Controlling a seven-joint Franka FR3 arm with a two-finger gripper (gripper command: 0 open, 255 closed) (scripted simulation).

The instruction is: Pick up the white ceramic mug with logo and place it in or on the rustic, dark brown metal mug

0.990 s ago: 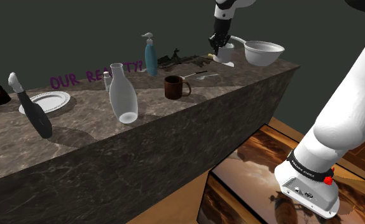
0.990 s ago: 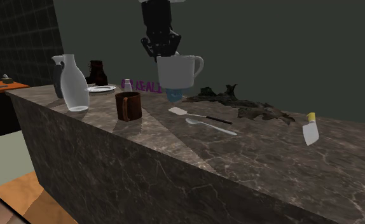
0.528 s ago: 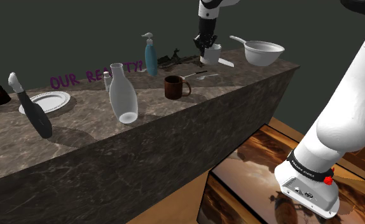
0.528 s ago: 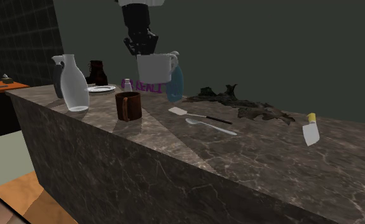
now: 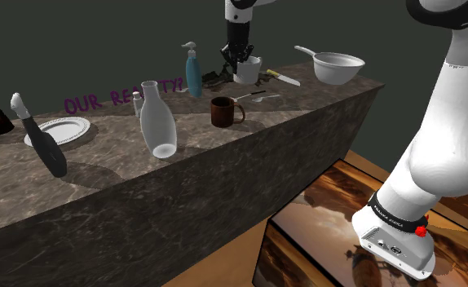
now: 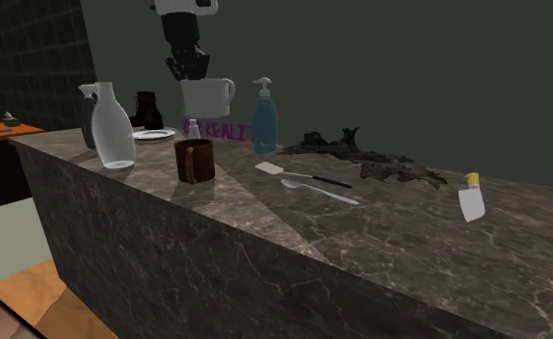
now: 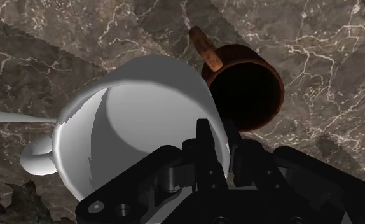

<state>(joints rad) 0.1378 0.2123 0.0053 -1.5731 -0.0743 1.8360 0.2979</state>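
- Marble-look dark bench (image 5: 224, 159): long slab carrying everything. Purple lettering (image 5: 118, 96) runs along its far side in shoulder view.
- White arm (image 5: 448, 139) rises at shoulder view's right & reaches over toward bench's far side.
- Clear glass carafe (image 5: 157, 121): upright nr front edge, to shoulder view's left of brown mug, apart from it.
- White saucepan (image 5: 337, 67): at bench end, shoulder view's right, well apart from both mugs.
- Blue pump bottle (image 5: 193, 72): upright. In 2nd ext. view it's to the right of the lifted mug.
- Black hand (image 5: 239, 55): points down, fingers narrow, pinching the white mug's rim wall between them (wrist view).
- White mug (image 6: 207, 98): plain, upright, off the bench, hanging under the hand w/ handle toward 2nd ext. view's right. It's higher than brown mug. In wrist view, brown mug's mouth shows just beside it, partly overlapped.
- Brown mug (image 5: 224, 112): upright on bench, dark inside, handle toward shoulder view's right.
- Spatula (image 6: 299, 173) & spoon (image 6: 318, 192): flat, side by side, right of brown mug in 2nd ext. view.
- Yellow-handled knife (image 6: 470, 197): further right, well apart.
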